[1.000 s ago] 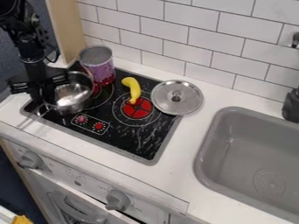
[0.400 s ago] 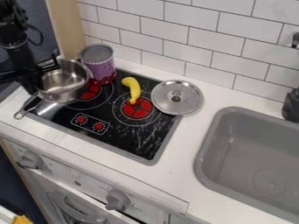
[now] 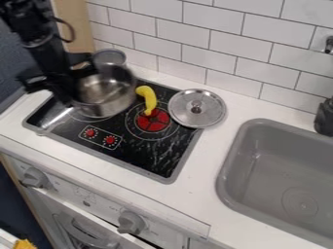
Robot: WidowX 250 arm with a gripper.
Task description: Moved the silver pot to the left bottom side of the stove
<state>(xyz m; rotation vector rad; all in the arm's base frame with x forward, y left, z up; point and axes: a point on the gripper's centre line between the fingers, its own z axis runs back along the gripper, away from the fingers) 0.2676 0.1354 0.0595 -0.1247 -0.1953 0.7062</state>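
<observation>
The black gripper (image 3: 66, 99) hangs at the upper left, shut on the left side of the silver pot (image 3: 112, 99) where the handle joins it. The pot is over the back left part of the black stove (image 3: 146, 155), in front of the can and close to the yellow object. Its handle slants down and left toward the stove's left edge. The gripper covers part of the pot's left wall, and whether the base touches the stove I cannot tell.
A can (image 3: 109, 57) stands behind the pot. On the right burner lies a yellow curved object (image 3: 148, 98), with a silver lid (image 3: 197, 109) beside it at the stove's right edge. The grey sink (image 3: 280, 180) is farther right.
Between the first two frames the pot and gripper shifted slightly left and back. Since then both have moved right, and the pot now hides most of the can.
</observation>
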